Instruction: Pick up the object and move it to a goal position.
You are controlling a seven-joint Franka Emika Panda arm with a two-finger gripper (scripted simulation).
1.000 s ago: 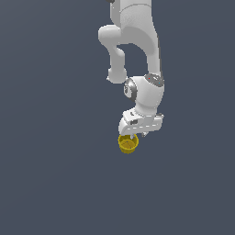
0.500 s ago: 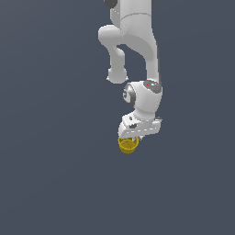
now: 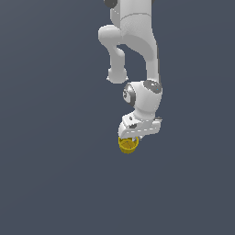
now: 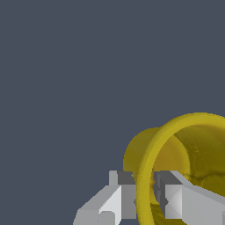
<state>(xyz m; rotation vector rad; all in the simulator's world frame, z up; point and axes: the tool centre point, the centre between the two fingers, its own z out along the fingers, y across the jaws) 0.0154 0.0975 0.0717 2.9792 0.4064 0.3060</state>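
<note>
The white arm (image 3: 137, 55) reaches down over plain dark grey ground. Its gripper (image 3: 131, 137) pinches the rim of the small yellow pot (image 3: 127, 145), one finger (image 4: 115, 197) outside the wall, the other inside, the pot tucked right beneath it.

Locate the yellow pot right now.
In the exterior view the yellow pot sits just below centre, directly under the white gripper. The wrist view shows the fingers straddling its rim wall.
</note>
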